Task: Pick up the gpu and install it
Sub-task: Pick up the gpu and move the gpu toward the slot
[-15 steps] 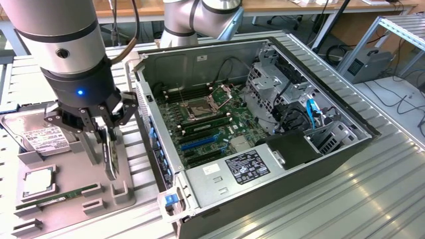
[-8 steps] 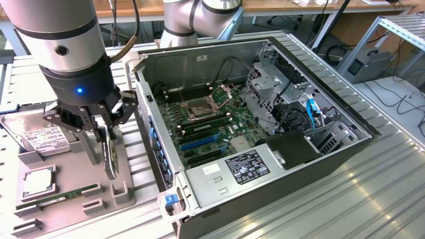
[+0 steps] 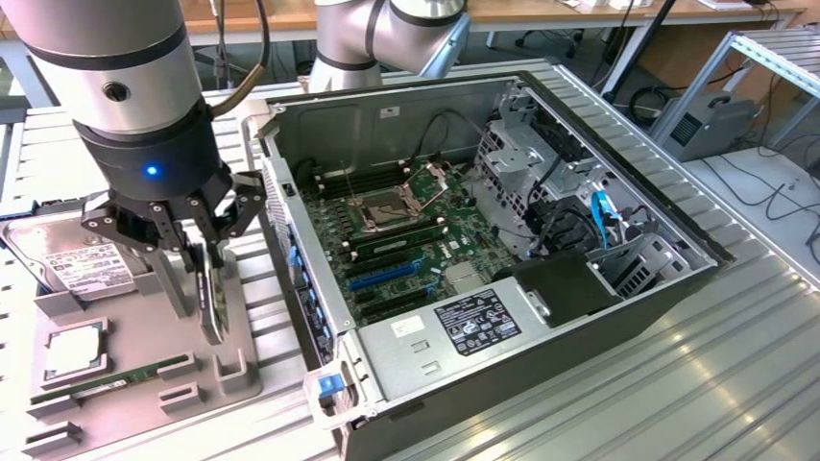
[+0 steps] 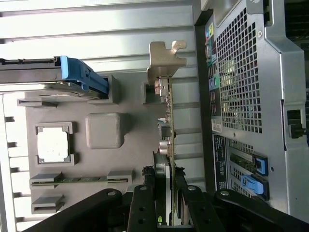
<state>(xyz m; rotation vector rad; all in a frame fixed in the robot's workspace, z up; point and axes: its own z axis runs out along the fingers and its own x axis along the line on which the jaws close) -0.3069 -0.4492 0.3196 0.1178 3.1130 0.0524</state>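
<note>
- Wrist view gives me the gpu (image 4: 169,121) edge-on, standing upright over the grey tray (image 4: 130,159) just beside the computer case (image 4: 241,72); the gripper (image 4: 167,181) has its jaws clamped on the card, one finger against each face
- exterior view puts the gripper (image 3: 202,251) low over the tray, with the card between its fingers; the grip sits well away from the bracket end, so I judge the long body could swing or twist between the pads
- I cannot tell whether the card's lower edge is clear of its tray slot; if it binds there, a lift could drag the tray along or cock the card
- the silver bracket (image 4: 166,58) juts past the card's end; I reckon it could catch the case wall, which stands close by
- the hard drive (image 3: 64,259), the processor (image 3: 75,351) and the RAM stick (image 3: 109,381) share the tray; a jolt to it could unseat them
- inside the case the blue slot (image 3: 391,276) lies near cables (image 3: 602,216) and the drive cage (image 3: 513,158); a tilted card would miss the slot or strike parts on the board
</note>
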